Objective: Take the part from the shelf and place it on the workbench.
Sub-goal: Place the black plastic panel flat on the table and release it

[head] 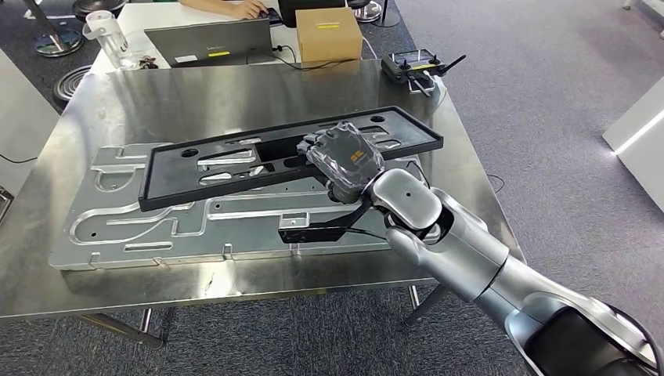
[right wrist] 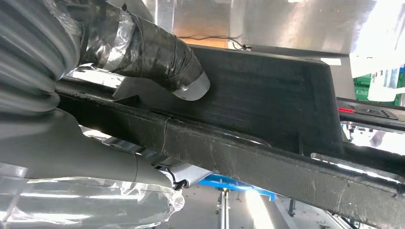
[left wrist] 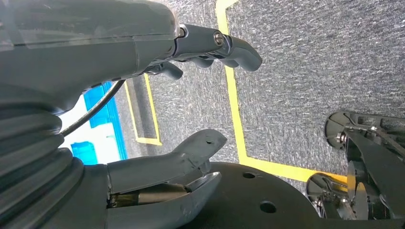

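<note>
Fingers (right wrist: pixel 184 76) of your right hand (head: pixel 344 157) grip the black part (head: pixel 235 168) at its near rim; left hand (left wrist: pixel 157 95) hangs open, w/ nothing in it. Part's already over the workbench (head: pixel 117 102), held above a silver plate (head: pixel 156 227); lowering and release likely what's left. It's a long, flat black frame w/ cut-outs.

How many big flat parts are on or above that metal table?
2. A black frame, gripped by the right hand, is held tilted over a larger silver plate flat on the table. Anything beneath them would be hidden.
</note>
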`<action>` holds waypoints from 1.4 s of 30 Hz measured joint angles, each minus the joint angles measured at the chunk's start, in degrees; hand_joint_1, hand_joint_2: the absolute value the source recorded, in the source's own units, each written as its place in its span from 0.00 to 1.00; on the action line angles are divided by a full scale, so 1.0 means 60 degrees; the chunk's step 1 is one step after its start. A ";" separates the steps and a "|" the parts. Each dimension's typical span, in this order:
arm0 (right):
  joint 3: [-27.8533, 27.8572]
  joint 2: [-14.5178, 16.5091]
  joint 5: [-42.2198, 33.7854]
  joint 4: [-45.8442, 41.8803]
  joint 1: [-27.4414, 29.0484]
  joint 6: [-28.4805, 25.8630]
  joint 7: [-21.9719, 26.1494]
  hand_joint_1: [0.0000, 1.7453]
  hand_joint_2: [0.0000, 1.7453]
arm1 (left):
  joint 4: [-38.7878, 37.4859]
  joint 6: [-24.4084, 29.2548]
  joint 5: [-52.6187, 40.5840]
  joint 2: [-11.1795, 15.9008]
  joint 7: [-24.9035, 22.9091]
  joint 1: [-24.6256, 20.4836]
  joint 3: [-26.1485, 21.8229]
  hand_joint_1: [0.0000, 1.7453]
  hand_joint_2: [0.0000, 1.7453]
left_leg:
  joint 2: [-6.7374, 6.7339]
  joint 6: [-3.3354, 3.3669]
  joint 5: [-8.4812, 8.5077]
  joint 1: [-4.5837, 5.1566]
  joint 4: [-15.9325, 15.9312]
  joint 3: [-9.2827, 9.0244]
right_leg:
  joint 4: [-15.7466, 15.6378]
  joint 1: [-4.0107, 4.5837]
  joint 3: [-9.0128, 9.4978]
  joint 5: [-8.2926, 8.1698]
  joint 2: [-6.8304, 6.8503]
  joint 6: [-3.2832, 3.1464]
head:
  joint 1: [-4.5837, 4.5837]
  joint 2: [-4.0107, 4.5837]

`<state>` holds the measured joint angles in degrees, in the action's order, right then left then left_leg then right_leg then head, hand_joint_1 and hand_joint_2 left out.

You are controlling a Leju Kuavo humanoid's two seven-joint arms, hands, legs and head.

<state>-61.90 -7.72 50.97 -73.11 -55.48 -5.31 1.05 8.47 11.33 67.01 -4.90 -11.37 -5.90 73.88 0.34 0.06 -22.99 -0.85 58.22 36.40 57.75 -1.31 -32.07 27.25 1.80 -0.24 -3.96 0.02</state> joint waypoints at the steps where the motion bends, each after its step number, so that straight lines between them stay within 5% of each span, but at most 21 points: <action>1: -0.0011 0.0000 0.0000 0.0014 0.0001 -0.0001 0.0000 1.00 1.00 | 0.0000 -0.0001 0.0000 0.0000 0.0000 0.0000 0.0000 0.00 1.00 | -0.0001 0.0015 0.0000 0.0009 0.0001 0.0002 | -0.0008 -0.0009 0.0001 -0.0005 0.0000 0.0043 | 0.0000 -0.0001; 7: -0.0026 0.0000 -0.0012 0.0069 0.0003 -0.0007 0.0004 1.00 1.00 | -0.0001 -0.0029 0.0000 0.0000 -0.0053 0.0000 0.0000 0.00 1.00 | -0.0001 0.0053 0.0004 0.0031 0.0009 0.0004 | -0.0023 -0.0034 0.0003 -0.0022 0.0002 0.0223 | 0.0000 -0.0001; 16: -0.0026 -0.0024 -0.0153 0.0220 0.0153 -0.0175 0.0112 1.00 1.00 | -0.0002 -0.0070 0.0000 0.0011 -0.0084 -0.0002 0.0005 0.00 1.00 | -0.0004 0.0072 -0.0006 0.0050 0.0033 0.0002 | -0.0030 -0.0024 0.0002 -0.0023 0.0001 0.0275 | 0.0000 -0.0002; 23: -0.0026 -0.0043 -0.0157 0.0284 0.0274 -0.0185 0.0138 1.00 1.00 | -0.0002 -0.0093 0.0004 0.0025 -0.0084 -0.0003 0.0007 0.00 1.00 | 0.0000 0.0246 -0.0055 0.0088 -0.0031 -0.0037 | -0.0035 -0.0096 0.0033 0.0027 -0.0004 0.0460 | 0.0003 0.0000; 25: -0.0026 -0.0045 -0.0157 0.0288 0.0291 -0.0200 0.0141 1.00 1.00 | -0.0002 -0.0108 0.0004 0.0023 -0.0084 -0.0007 0.0007 0.00 1.00 | 0.0003 0.0356 -0.0034 0.0049 -0.0166 -0.0157 | 0.0430 -0.0098 -0.0163 0.0308 -0.0101 0.0472 | 0.0011 -0.0001; 28: -0.0035 -0.0064 -0.0157 0.0311 0.0391 -0.0231 0.0152 1.00 1.00 | -0.0002 -0.0127 0.0004 0.0019 -0.0083 -0.0012 0.0009 0.00 1.00 | 0.0016 0.0450 -0.0076 0.0068 -0.0192 -0.0232 | 0.2257 -0.0065 -0.1184 0.1068 -0.0251 0.0423 | 0.0020 -0.0001; 29: -0.0045 -0.0077 -0.0157 0.0330 0.0456 -0.0233 0.0153 1.00 1.00 | -0.0002 -0.0133 0.0004 0.0018 -0.0080 -0.0010 0.0010 0.00 1.00 | 0.0038 0.0456 -0.0106 0.0083 -0.0178 -0.0252 | 0.2646 -0.0059 -0.1454 0.1102 -0.0267 0.0410 | 0.0019 -0.0002; 31: -0.0070 -0.0100 -0.0157 0.0361 0.0560 -0.0240 0.0155 1.00 1.00 | -0.0002 -0.0148 0.0004 0.0017 -0.0074 -0.0005 0.0013 0.00 1.00 | 0.0107 0.0417 -0.0190 0.0098 -0.0111 -0.0305 | 0.2342 -0.0056 -0.1470 0.0598 -0.0277 0.0354 | 0.0019 -0.0001; 34: -0.0087 -0.0115 -0.0157 0.0376 0.0588 -0.0271 0.0164 1.00 1.00 | -0.0002 -0.0153 0.0004 -0.0005 -0.0067 -0.0007 0.0017 0.00 1.00 | 0.0172 0.0291 -0.0368 0.0108 0.0059 -0.0341 | 0.0652 -0.0004 -0.0782 -0.0284 -0.0298 0.0207 | 0.0017 -0.0001; 39: -0.0106 -0.0138 -0.0157 0.0392 0.0619 -0.0306 0.0164 1.00 1.00 | -0.0003 -0.0148 0.0007 0.0000 -0.0060 -0.0007 0.0018 0.00 1.00 | 0.0158 0.0013 -0.0544 0.0097 0.0151 -0.0344 | 0.0262 0.0043 -0.0559 -0.0246 -0.0300 0.0016 | 0.0016 -0.0001; 42: -0.0110 -0.0129 -0.0157 0.0393 0.0616 -0.0315 0.0164 1.00 1.00 | -0.0006 -0.0147 0.0007 0.0014 -0.0057 -0.0013 0.0022 0.00 1.00 | 0.0083 -0.0152 -0.1112 0.0066 0.1397 0.0240 | 0.0166 -0.0012 -0.0370 -0.0178 -0.0262 -0.0114 | 0.0007 0.0000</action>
<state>-62.56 -8.49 50.03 -70.75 -51.78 -7.20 2.03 8.44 10.45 67.06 -4.81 -11.71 -5.98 74.01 0.83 -0.85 -29.66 -0.46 66.61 37.84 58.75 -1.38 -34.29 26.19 0.23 -0.93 -3.91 0.02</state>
